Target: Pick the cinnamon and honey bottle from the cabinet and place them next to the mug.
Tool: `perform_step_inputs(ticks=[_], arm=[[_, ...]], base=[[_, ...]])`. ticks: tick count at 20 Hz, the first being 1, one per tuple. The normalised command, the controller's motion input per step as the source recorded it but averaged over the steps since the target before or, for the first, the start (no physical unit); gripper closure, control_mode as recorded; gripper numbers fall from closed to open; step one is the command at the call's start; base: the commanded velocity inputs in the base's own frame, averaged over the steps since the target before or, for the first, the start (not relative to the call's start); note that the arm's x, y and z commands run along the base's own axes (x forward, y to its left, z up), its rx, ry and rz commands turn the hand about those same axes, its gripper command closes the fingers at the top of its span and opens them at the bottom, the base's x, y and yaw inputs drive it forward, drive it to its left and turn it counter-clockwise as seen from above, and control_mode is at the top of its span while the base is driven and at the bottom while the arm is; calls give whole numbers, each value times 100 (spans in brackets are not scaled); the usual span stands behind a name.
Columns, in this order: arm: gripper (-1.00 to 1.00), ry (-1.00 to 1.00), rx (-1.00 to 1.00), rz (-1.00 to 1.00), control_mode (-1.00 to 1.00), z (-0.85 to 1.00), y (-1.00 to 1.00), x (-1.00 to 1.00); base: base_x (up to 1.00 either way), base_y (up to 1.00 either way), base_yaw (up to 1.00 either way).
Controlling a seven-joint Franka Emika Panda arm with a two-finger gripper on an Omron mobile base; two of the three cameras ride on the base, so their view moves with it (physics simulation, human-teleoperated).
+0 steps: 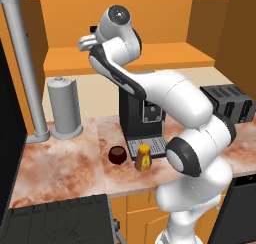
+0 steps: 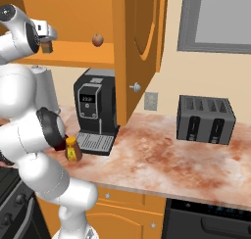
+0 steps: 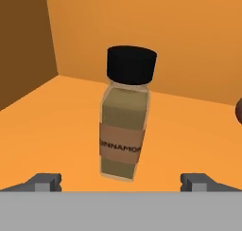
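The cinnamon (image 3: 124,119), a slim clear jar with a black cap and brown powder, stands upright on the shelf of the orange cabinet (image 3: 56,121). My gripper (image 3: 122,183) is open, one fingertip on each side of the jar's base and just short of it, with clear gaps. From the right base view the hand reaches into the cabinet (image 2: 78,61) at the cinnamon (image 2: 47,47). Down on the counter the amber honey bottle (image 1: 143,157) stands right beside the dark brown mug (image 1: 117,155). The honey bottle (image 2: 73,149) also shows past my arm.
A red apple (image 2: 98,39) sits on the same shelf, right of the jar. The open cabinet door (image 2: 139,47) hangs over the counter. A black coffee machine (image 1: 142,118) stands behind the mug, a paper towel holder (image 1: 64,108) to the left, a toaster (image 2: 206,119) to the right.
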Motion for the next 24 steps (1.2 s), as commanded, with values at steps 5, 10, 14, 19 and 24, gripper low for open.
perform_step_inputs(ticks=[5,10,14,19,24], arm=[[-100,0,0,0,-100,0,12,15],[-100,0,0,0,-100,0,1,10],[-100,0,0,-1,-100,-1,0,14],[-100,0,0,-2,-100,-6,0,19],[-100,0,0,-2,-100,-2,0,17]], base=[[0,0,0],[0,0,0],[0,0,0],[0,0,0],[0,0,0]])
